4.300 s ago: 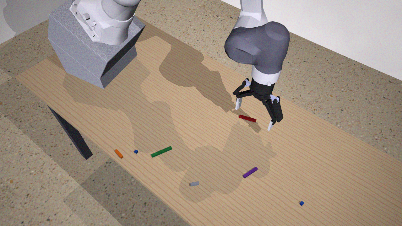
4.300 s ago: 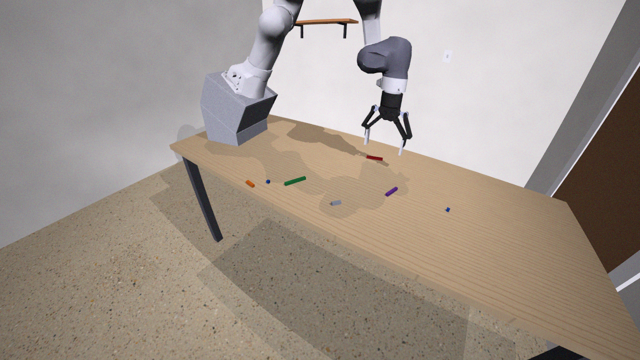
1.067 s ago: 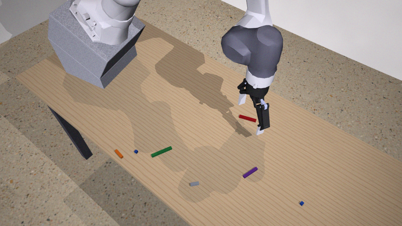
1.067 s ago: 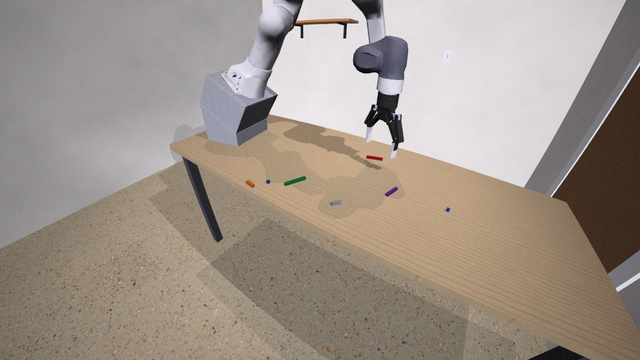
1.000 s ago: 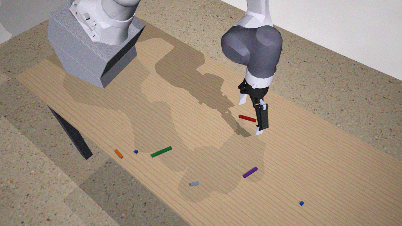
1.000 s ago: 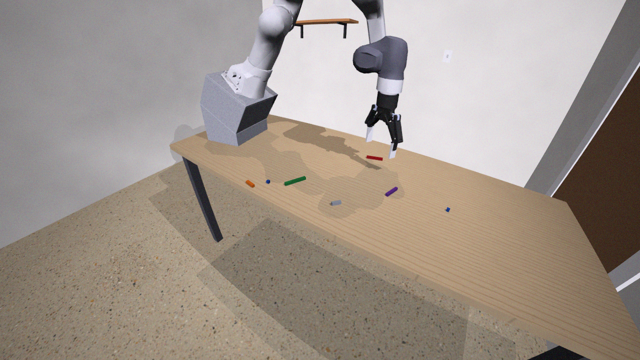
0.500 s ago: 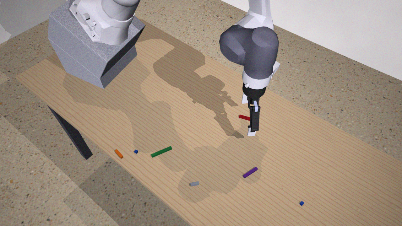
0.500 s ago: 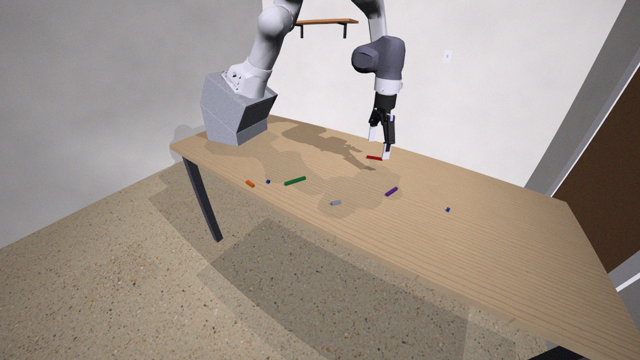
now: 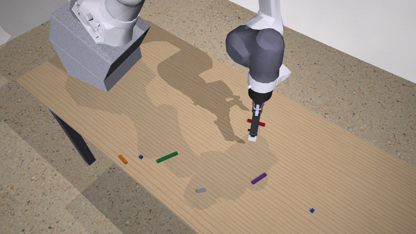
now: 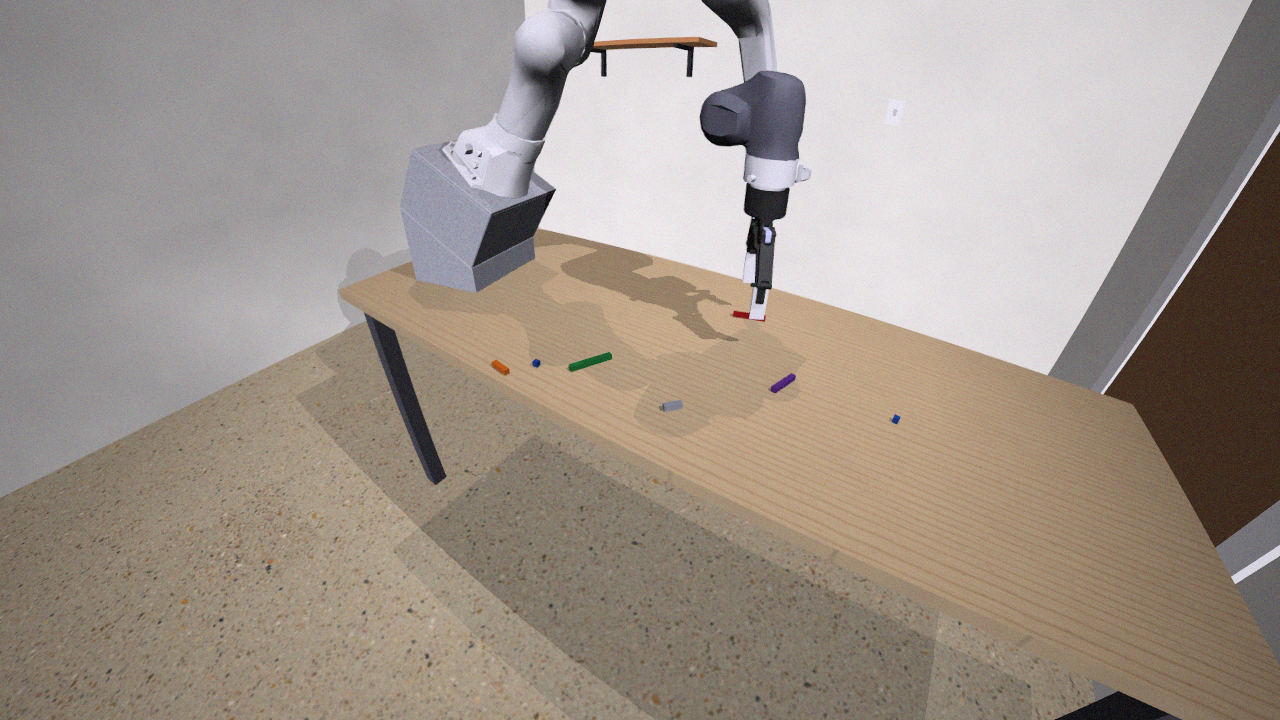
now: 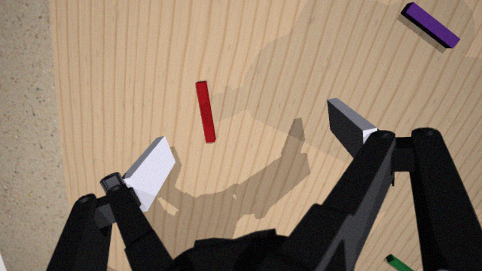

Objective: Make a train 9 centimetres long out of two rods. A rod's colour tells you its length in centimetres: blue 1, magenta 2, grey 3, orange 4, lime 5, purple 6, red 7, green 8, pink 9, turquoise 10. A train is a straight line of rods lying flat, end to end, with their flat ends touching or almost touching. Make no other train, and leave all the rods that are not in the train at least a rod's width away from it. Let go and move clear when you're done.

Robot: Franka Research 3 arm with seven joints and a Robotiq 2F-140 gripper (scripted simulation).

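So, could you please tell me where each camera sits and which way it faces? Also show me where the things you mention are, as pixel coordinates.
Top: high above the long wooden table (image 9: 334, 162) (image 10: 939, 447), looking steeply down; grey-and-white arm (image 9: 263, 55) (image 10: 774, 116) and black two-finger gripper (image 9: 252, 125) (image 10: 759, 304) (image 11: 245, 132) show.
Exterior: lower, off the table's long side, facing the white wall; arm and gripper show.
Wrist: on the arm, looking past its fingers.
All three share the red rod (image 9: 261, 124) (image 10: 739, 314) (image 11: 205, 113).
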